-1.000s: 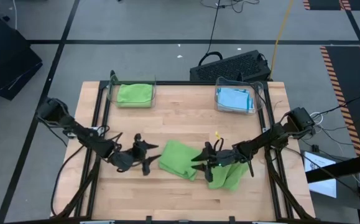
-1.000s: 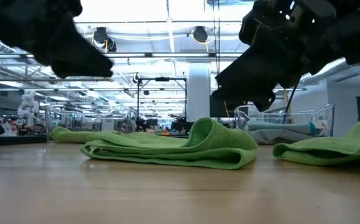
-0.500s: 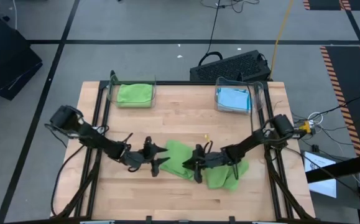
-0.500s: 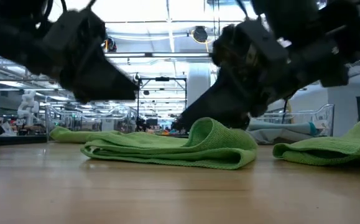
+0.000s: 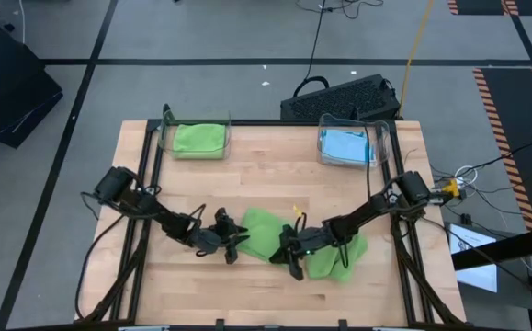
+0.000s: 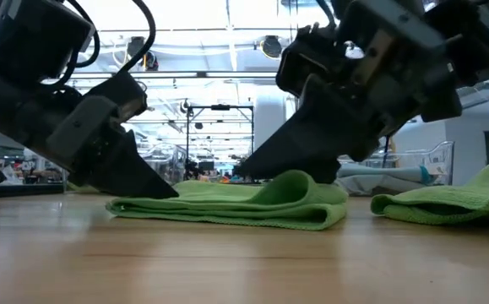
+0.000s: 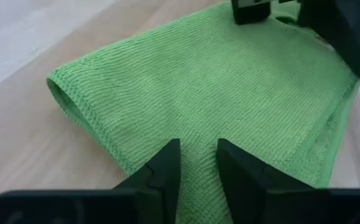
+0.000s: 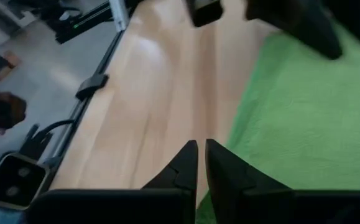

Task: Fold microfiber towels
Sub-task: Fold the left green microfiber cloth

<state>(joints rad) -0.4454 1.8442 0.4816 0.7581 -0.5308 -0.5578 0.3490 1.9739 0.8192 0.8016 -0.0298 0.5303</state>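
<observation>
Now lime towel point(image 5: 264, 233) lying folded lower centre of table point(image 5: 275, 175), long axis running left-right w/ slight tilt. Left pincer point(image 5: 235, 245) closing on its left edge; right pincer point(image 5: 287, 257) nearly together at its lower right edge, grip unclear.

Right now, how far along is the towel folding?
Partly done, by the look of it: a green towel and a blue towel sit in the two bins. In hand: the left hand and right hand are both down on the middle green towel. Left: that one and the rumpled green towel beside it.
</observation>
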